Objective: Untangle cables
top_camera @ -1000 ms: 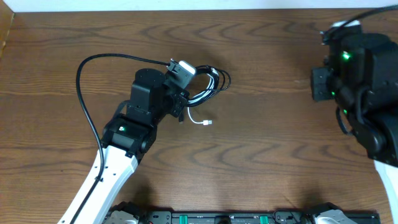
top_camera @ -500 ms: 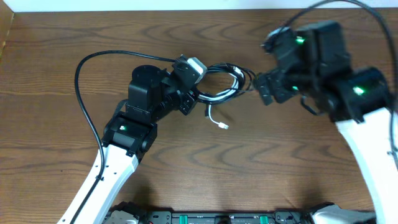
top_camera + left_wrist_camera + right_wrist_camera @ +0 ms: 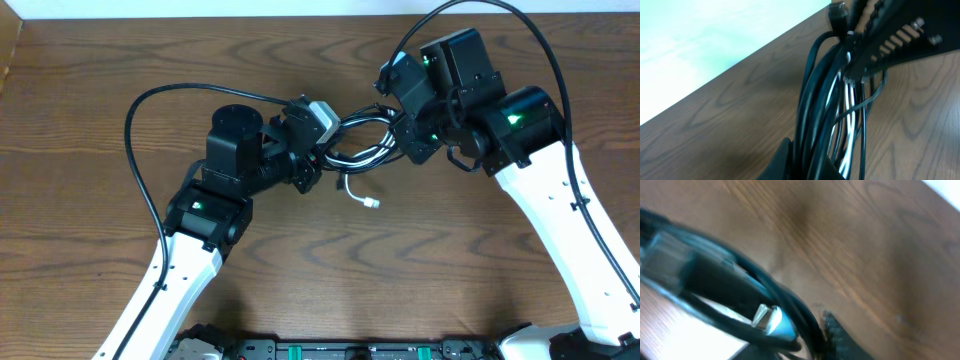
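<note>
The cables (image 3: 362, 152), a bundle of thin black loops with one white cord, hang high above the table centre. The white cord's plug end (image 3: 373, 204) dangles below the bundle. My left gripper (image 3: 312, 160) is shut on the bundle's left end; in the left wrist view the black cables (image 3: 815, 115) run up from between its fingers (image 3: 805, 162). My right gripper (image 3: 405, 135) is at the bundle's right end, open, with cables (image 3: 795, 310) and a silver-tipped plug (image 3: 771, 318) beside its one visible finger (image 3: 837, 332). That view is blurred.
The brown wooden table (image 3: 450, 280) fills the overhead view. Thick black arm cords (image 3: 135, 160) loop over the left arm and the right arm (image 3: 545, 60). The right gripper's body (image 3: 900, 30) shows in the left wrist view. A pale wall (image 3: 700, 35) lies beyond the table's far edge.
My right arm swung in from the far right to the bundle's right end. My left gripper lifted and carried the bundle a little to the right; the white plug end swung right.
</note>
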Controlling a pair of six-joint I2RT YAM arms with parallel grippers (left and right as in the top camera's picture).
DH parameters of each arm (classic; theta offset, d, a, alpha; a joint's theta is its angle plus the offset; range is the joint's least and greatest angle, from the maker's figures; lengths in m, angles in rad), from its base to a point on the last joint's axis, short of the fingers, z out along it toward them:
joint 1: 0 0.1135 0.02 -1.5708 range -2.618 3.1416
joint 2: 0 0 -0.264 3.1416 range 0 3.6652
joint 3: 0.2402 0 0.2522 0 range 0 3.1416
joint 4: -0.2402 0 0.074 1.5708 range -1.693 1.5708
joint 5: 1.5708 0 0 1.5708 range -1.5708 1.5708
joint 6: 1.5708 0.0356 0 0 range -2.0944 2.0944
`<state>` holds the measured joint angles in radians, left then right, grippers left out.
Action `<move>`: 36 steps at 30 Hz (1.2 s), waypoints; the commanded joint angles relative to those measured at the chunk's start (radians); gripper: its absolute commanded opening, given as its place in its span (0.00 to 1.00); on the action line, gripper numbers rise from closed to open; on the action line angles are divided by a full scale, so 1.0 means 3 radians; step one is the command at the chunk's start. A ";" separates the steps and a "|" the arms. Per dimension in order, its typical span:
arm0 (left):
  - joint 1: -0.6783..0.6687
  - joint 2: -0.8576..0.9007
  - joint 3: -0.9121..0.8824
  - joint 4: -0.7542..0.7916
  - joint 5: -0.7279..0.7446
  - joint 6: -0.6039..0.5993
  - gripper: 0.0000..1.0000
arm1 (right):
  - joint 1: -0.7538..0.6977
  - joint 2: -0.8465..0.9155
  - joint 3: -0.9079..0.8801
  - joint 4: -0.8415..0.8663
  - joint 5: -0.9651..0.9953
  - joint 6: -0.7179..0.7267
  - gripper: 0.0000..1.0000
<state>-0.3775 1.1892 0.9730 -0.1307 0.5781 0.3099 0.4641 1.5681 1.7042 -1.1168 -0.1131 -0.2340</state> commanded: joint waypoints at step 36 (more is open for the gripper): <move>-0.0005 0.0150 0.0011 -0.0140 -0.0460 -0.0331 0.95 | -0.0034 -0.1108 0.0000 0.0051 -0.0008 0.0673 0.01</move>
<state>-0.3820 1.2354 0.9730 -0.1917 0.3660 0.2642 0.4614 1.1511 1.6997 -1.1168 0.0711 -0.0147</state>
